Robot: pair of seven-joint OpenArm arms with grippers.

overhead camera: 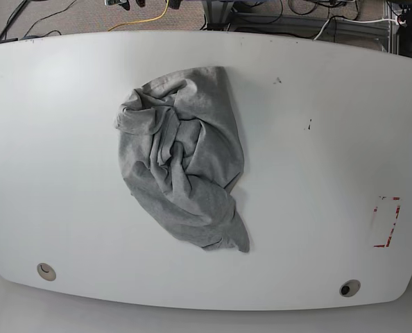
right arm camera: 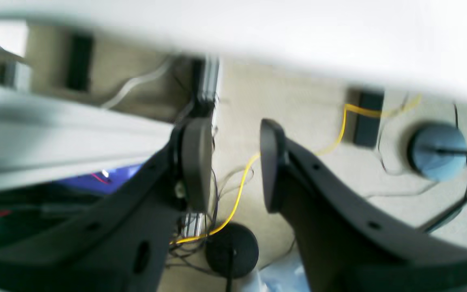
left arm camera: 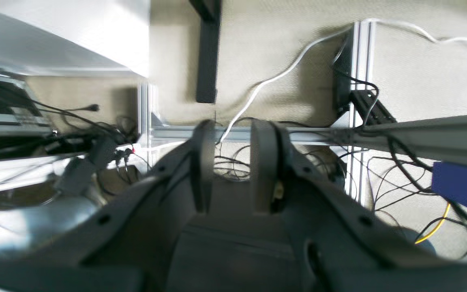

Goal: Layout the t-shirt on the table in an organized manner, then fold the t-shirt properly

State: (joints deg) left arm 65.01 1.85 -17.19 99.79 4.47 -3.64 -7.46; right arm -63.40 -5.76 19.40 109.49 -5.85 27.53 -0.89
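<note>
The t-shirt (overhead camera: 182,156) is a light grey crumpled heap on the white table (overhead camera: 317,173), left of centre and nearer the far edge. No lettering shows on it. Only the tips of one gripper appear at the top edge of the base view. In the left wrist view my left gripper (left arm camera: 235,129) is mostly shut with nothing between its fingers, and it looks down at carpet and cables. My right gripper (right arm camera: 233,129) is partly open and empty, over the floor, with the blurred white table edge (right arm camera: 258,32) across the top of its view.
A red tape rectangle (overhead camera: 387,222) marks the table's right side. Two round grommet holes (overhead camera: 46,270) (overhead camera: 349,288) sit near the front edge. Beyond the table are an aluminium frame (left arm camera: 355,101), a blue box (left arm camera: 460,186), a yellow cable (right arm camera: 241,182) and tangled black cables.
</note>
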